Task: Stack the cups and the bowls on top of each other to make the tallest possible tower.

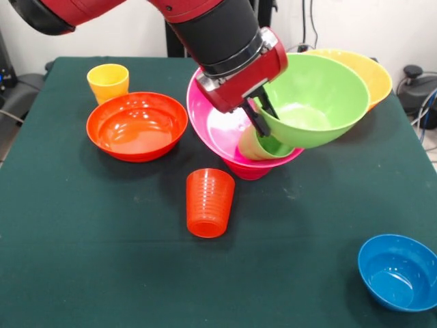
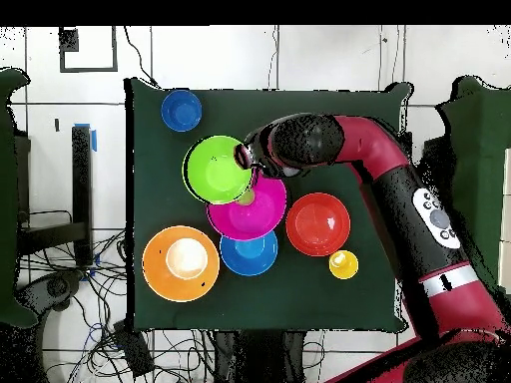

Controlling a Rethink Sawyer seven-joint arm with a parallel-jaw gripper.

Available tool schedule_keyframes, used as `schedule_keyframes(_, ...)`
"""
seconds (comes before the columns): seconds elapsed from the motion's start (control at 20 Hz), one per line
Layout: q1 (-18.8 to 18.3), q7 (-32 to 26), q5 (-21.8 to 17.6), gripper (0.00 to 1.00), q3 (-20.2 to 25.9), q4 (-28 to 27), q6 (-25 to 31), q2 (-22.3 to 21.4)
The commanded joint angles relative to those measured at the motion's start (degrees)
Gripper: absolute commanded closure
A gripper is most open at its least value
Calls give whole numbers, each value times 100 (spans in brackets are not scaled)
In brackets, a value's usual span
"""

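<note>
Left of centre sit the yellow cup (image 1: pixel 108 82) and red-orange bowl (image 1: pixel 136 126), with the ribbed orange cup (image 1: pixel 209 203) nearer. Mid-table, the gripper (image 1: pixel 261 113) is clamped on the lime green bowl (image 1: pixel 314 99) rim, holding it tilted over the pink bowl (image 1: pixel 218 126), probably to nest it on the tower; a light green cup (image 1: pixel 263 145) lies inside. Far right: blue bowl (image 1: pixel 397 271), unused.

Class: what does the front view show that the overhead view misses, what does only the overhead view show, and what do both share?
Front only: the ribbed orange cup upright on the table, and a small magenta bowl under the pink bowl.
Overhead only: a blue bowl beside the pink bowl, on the robot's side.
Both: the gripper holding the tilted green bowl by its rim over the pink bowl, plus the red bowl and yellow cup.
</note>
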Motion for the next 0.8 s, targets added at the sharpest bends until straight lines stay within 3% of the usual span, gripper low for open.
schedule_keyframes(0.05, 88, -2400, -184, 100, 256, -270, 394, 282)
schedule_keyframes(0.45, 62, -2585, -145, 100, 324, -358, 339, 418)
schedule_keyframes(0.8, 224, -1633, -167, 100, -240, -458, 679, 97)
